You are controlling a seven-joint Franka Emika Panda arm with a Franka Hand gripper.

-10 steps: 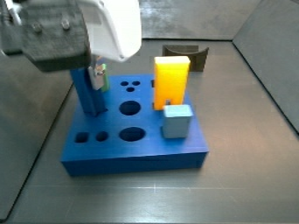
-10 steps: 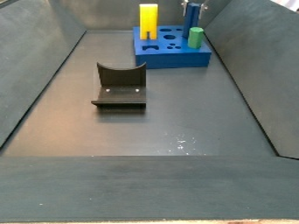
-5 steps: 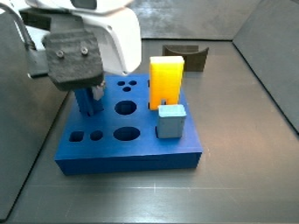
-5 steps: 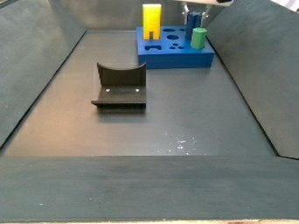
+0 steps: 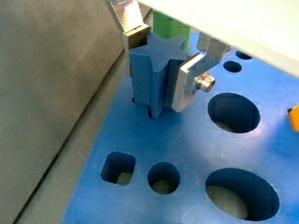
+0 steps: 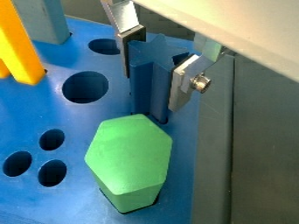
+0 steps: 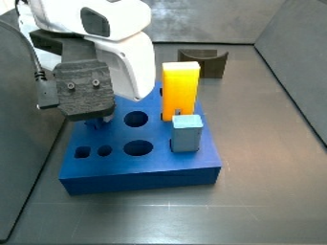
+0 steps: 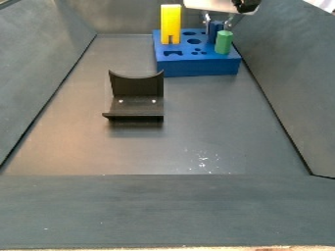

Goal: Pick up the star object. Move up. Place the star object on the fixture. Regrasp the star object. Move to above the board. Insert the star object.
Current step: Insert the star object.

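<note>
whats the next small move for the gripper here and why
Probably keep pushing straight down. The gripper over the board has its fingers clamped on the star object, which stands upright with its lower end already in the hole but much of it above the surface.

No readable text, labels, brands or numbers on board (image 7: 141, 158), pegs or rig.
</note>
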